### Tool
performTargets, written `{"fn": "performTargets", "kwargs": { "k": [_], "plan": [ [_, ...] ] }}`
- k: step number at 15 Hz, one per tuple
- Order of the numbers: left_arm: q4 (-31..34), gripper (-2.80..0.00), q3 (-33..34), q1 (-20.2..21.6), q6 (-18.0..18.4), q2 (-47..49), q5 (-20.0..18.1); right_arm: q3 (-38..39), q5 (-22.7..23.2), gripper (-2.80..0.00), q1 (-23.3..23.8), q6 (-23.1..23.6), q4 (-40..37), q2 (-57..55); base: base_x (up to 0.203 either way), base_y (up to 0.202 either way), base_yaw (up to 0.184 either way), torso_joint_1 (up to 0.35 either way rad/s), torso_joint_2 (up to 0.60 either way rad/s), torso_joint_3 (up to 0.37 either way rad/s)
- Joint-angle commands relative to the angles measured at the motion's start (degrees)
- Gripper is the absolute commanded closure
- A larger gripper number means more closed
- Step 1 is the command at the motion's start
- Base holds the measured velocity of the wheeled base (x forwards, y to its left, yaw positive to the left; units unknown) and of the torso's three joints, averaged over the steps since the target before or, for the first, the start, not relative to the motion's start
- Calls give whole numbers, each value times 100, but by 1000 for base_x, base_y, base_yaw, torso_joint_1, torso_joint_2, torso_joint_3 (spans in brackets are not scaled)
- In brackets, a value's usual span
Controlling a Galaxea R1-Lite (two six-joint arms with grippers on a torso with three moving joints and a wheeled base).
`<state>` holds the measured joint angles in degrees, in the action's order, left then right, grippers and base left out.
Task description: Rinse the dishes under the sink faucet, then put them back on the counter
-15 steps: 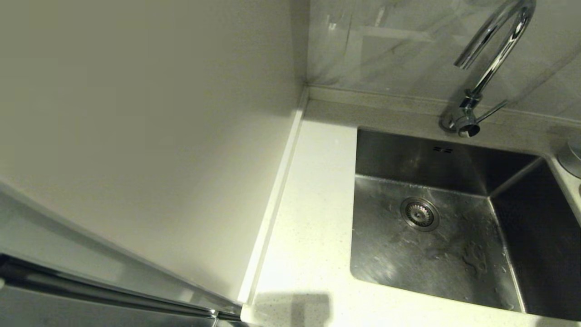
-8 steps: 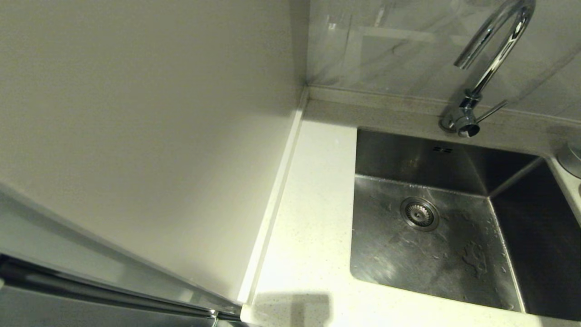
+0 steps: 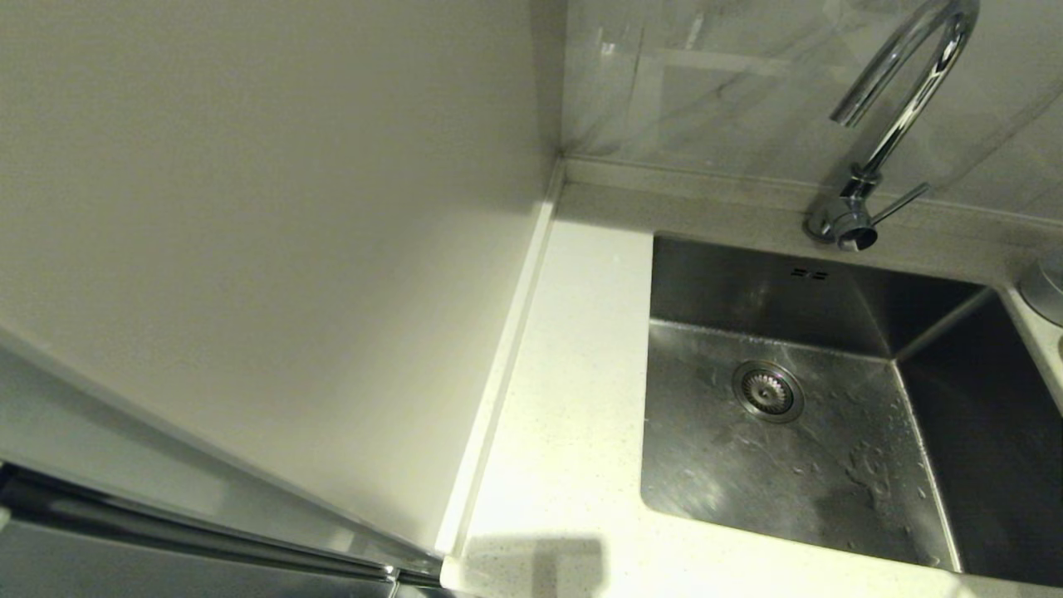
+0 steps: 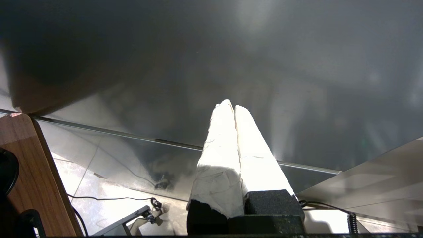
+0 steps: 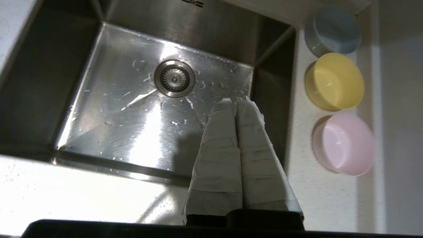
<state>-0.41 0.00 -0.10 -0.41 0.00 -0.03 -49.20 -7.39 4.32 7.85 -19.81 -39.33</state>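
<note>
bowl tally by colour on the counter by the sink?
Pale grey-blue bowl: 1
Yellow bowl: 1
Pink bowl: 1
Total: 3 bowls, in a row on the counter beside the sink; none in the basin. Right gripper is shut, empty, above the sink.

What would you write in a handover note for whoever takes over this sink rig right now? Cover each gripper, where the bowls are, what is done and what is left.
Left gripper: shut, empty, parked away from the sink.
Right gripper: shut, empty, above the sink near the side where the bowls stand.
Bowls: grey-blue bowl, yellow bowl and pink bowl stand in a row on the counter beside the sink, all upright.
Faucet: no water running; the sink floor holds droplets.
Done: cannot tell whether any bowl has been rinsed.
Left: if not rinsed, take each bowl under the faucet, then return it to the counter.
</note>
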Motion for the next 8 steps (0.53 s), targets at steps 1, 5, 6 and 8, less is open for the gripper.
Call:
{"fn": "performTargets", "kwargs": {
  "k": [1, 5, 6, 8],
  "plan": [
    [-2, 0, 18, 1, -3, -9, 3, 1544, -9, 0, -214, -83, 877, 1495, 0, 0, 0, 0, 0, 0],
    [-2, 0, 18, 1, -3, 0, 3, 3191, -8, 0, -453, -367, 1334, 2681, 0, 0, 0, 0, 0, 0],
    [-2, 0, 18, 1, -3, 0, 3, 3489, -12, 0, -464, -387, 1363, 2901, 0, 0, 0, 0, 0, 0],
    [-2, 0, 18, 1, -3, 0, 3, 4032, -4, 0, -466, -390, 1392, 3295, 0, 0, 0, 0, 0, 0]
  ]
}}
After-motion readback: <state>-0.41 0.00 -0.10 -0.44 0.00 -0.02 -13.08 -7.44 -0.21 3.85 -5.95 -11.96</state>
